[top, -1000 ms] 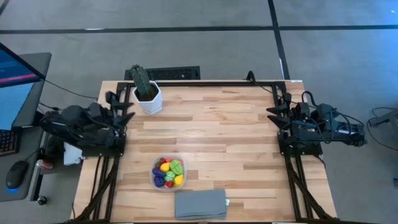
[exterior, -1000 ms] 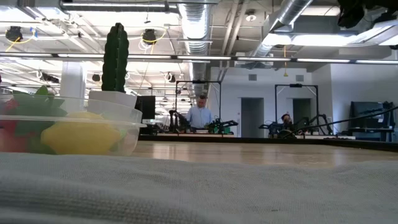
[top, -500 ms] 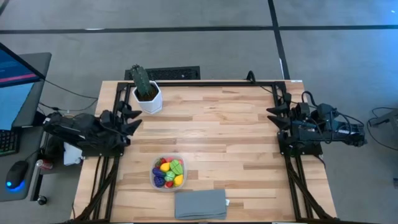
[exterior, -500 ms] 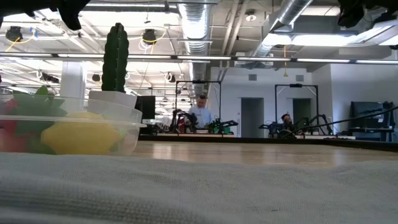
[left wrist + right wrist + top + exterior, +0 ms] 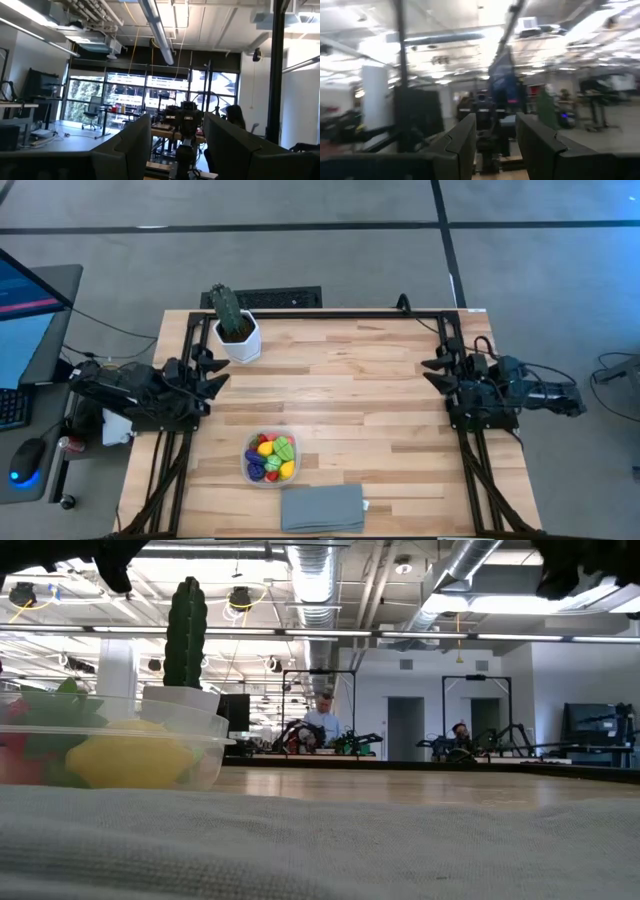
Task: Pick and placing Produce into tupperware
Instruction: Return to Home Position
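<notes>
The clear tupperware [image 5: 270,459] stands on the table near its near edge, filled with several toy produce pieces [image 5: 272,456] in yellow, green, purple and red. In the low view the tupperware [image 5: 110,745] shows at the left with a yellow piece [image 5: 125,760] against its wall. My left gripper [image 5: 216,368] hovers open above the table's left edge, level and pointing right, near the cactus pot. My right gripper [image 5: 430,367] hovers open above the right edge, pointing left. Both hold nothing; the wrist views show the left gripper [image 5: 176,145] and the right gripper [image 5: 495,140] open, with the room between the fingers.
A green cactus in a white pot [image 5: 235,328] stands at the far left corner. A folded grey cloth [image 5: 322,508] lies at the near edge, just right of the tupperware. The middle and right of the wooden table [image 5: 370,410] lie bare. People work far off in the room [image 5: 322,720].
My left arm has shifted slightly toward the table's middle, its gripper coming lower near the cactus pot. My right arm has begun to shift, its gripper moving slightly toward the table's left. The tupperware and produce have stayed put.
</notes>
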Controlling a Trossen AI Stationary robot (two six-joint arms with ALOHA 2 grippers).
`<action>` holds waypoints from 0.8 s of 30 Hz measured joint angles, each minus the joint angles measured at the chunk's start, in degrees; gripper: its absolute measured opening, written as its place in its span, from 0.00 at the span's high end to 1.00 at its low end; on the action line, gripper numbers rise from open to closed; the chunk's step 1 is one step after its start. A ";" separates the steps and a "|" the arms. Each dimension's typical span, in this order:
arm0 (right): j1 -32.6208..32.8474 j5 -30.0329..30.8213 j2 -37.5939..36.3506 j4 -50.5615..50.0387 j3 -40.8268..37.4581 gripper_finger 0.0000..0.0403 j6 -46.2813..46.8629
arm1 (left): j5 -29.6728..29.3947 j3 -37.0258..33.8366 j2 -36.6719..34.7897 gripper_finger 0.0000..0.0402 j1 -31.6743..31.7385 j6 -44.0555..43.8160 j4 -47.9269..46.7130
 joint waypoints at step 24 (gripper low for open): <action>14.11 10.40 -2.49 5.44 -6.33 0.60 -1.88 | -2.87 0.00 -0.02 0.57 0.00 -1.89 -1.75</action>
